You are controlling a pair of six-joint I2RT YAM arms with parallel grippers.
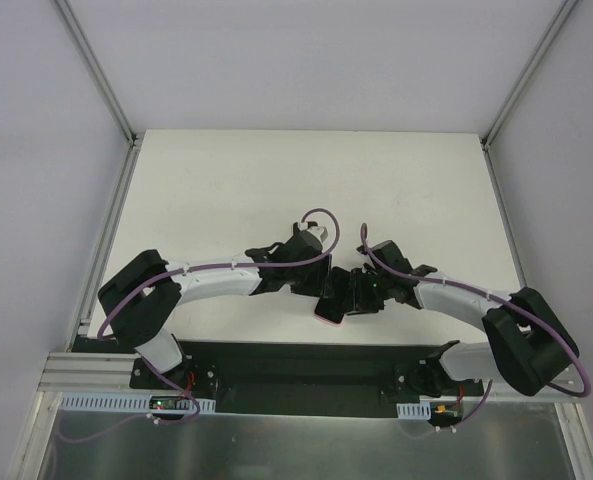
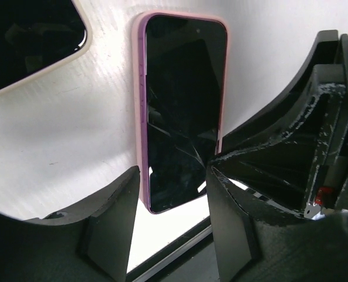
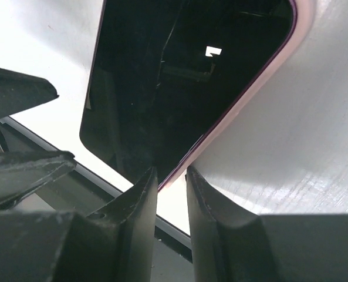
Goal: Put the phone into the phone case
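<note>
A black phone with a cracked screen [image 2: 182, 106] sits inside a pink-purple case [image 2: 139, 117] on the white table near its front edge. In the top view it [image 1: 328, 310] lies between the two grippers. My left gripper [image 2: 174, 217] is open, one finger on either side of the phone's lower end, not touching it. My right gripper [image 3: 172, 176] is nearly shut, its fingertips parting on either side of the case's long edge [image 3: 262, 64] beside the screen [image 3: 179, 76]. The right gripper also shows in the left wrist view [image 2: 291, 147], touching the phone's right edge.
A second dark slab with a cream rim [image 2: 27, 41] lies at the upper left of the left wrist view. The table's front edge and the black base rail [image 1: 296, 360] run just below the phone. Both arms [image 1: 226, 275] crowd the table's near middle.
</note>
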